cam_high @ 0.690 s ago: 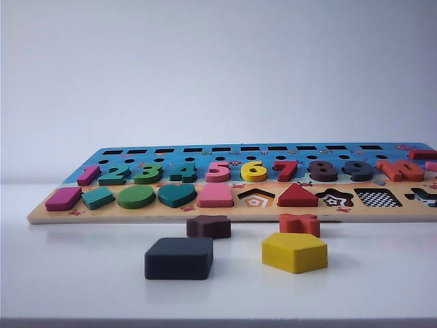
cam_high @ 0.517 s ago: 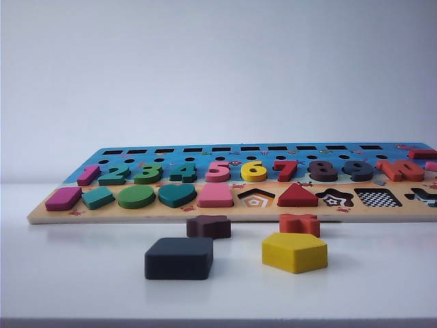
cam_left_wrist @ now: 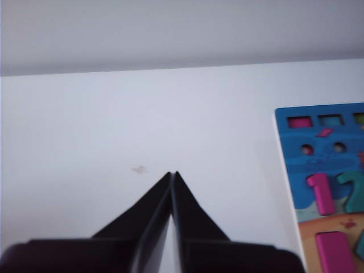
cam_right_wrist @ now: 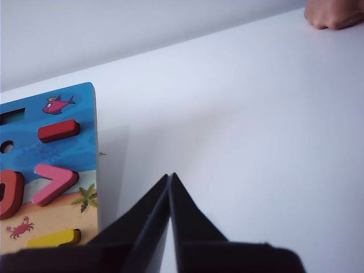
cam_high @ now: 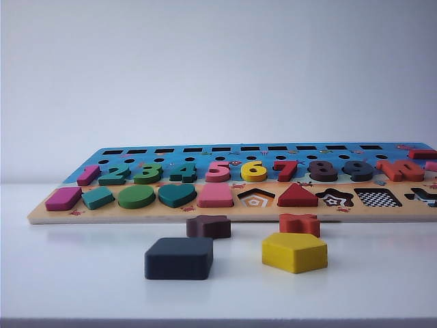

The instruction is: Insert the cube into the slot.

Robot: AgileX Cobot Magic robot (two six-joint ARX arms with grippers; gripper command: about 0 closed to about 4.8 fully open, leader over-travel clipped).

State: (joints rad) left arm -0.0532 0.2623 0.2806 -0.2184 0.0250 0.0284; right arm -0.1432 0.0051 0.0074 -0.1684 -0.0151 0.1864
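The cube, a flat dark navy-grey block with rounded corners, lies on the white table in front of the wooden puzzle board in the exterior view. The slot, a square recess with a checkerboard floor, is in the board's front row toward the right. Neither gripper shows in the exterior view. My left gripper is shut and empty over bare table beside the board's end with the pink 1. My right gripper is shut and empty over bare table beside the board's other end.
A yellow pentagon block, a dark-brown star block and a red block lie loose in front of the board. Number and shape pieces fill most of the board. A person's hand rests at the table's far edge in the right wrist view.
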